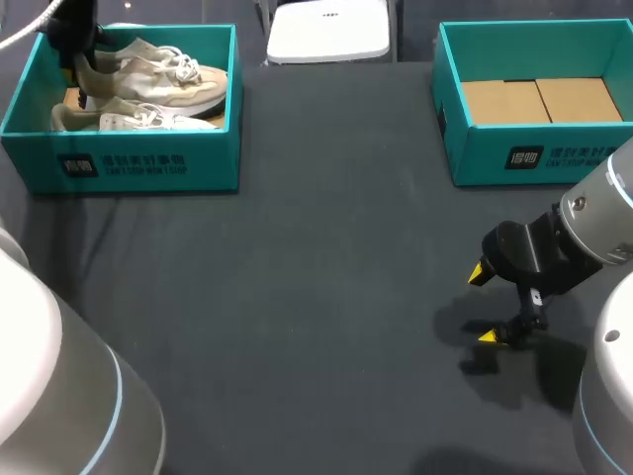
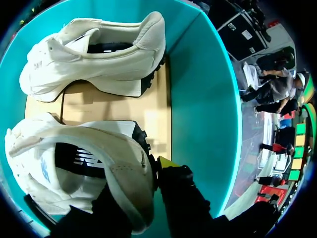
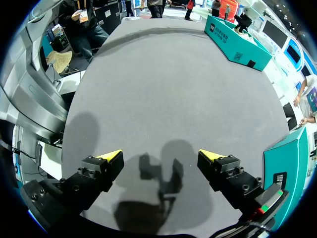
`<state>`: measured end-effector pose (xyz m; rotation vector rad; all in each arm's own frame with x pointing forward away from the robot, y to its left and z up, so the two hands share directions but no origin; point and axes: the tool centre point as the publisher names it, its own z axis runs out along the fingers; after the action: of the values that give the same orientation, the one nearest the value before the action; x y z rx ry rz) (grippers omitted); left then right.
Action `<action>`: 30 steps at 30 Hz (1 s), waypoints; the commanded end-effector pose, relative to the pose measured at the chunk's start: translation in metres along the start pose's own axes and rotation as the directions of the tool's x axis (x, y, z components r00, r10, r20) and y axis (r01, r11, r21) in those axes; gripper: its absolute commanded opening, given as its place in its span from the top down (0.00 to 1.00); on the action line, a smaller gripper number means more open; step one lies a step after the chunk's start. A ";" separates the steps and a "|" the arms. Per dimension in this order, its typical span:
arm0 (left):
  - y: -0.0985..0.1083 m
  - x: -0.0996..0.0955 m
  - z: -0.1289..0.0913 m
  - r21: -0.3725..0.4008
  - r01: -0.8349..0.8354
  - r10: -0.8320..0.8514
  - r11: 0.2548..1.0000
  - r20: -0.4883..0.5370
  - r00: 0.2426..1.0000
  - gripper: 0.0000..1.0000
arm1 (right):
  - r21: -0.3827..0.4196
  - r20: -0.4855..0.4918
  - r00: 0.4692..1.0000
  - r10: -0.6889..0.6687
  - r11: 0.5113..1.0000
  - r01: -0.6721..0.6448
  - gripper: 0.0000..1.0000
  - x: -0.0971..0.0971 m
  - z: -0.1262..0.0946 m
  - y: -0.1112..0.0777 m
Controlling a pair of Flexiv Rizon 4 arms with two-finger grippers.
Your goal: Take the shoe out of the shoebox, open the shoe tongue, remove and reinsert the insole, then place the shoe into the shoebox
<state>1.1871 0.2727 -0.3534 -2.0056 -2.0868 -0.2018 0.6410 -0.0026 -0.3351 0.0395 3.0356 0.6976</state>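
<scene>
Two beige shoes lie in the teal shoebox [image 1: 148, 163] at the table's far left. The shoe nearer my left gripper [image 2: 74, 163] shows its heel opening and dark insole; the other shoe [image 2: 99, 54] lies beyond it on its side. My left gripper [image 2: 146, 173] is down in the box, shut on the near shoe's heel collar, with one finger inside the shoe and one yellow tip [image 2: 168, 162] outside. In the head view this gripper [image 1: 81, 61] stands at the box's back left corner. My right gripper [image 1: 485, 305] hangs open and holds nothing, low over the dark cloth at the right.
A second teal box [image 1: 534, 148] with a bare cardboard floor stands at the far right, just behind my right gripper [image 3: 161, 157]; its wall [image 3: 287, 163] shows beside that gripper. The dark tablecloth [image 1: 316, 297] lies between the boxes.
</scene>
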 end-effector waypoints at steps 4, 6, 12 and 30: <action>0.011 0.001 0.005 0.010 0.016 -0.016 1.000 -0.008 1.000 1.00 | 0.001 0.003 1.000 0.000 1.000 0.000 0.00 0.002 -0.001 -0.001; 0.012 0.001 0.007 0.012 0.022 -0.021 1.000 -0.010 1.000 1.00 | 0.001 0.003 1.000 0.000 1.000 0.000 0.00 0.002 -0.001 -0.001; 0.014 0.000 0.016 0.008 0.028 -0.028 1.000 -0.030 0.999 1.00 | 0.001 0.003 1.000 0.000 1.000 0.000 0.00 0.002 -0.001 -0.001; 0.010 0.009 0.031 -0.014 0.021 -0.021 1.000 -0.014 1.000 1.00 | 0.001 0.003 1.000 0.000 1.000 0.000 0.00 0.002 -0.001 -0.001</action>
<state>1.1949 0.2841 -0.3766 -1.9772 -2.1001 -0.2313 0.6410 -0.0026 -0.3351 0.0395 3.0357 0.6976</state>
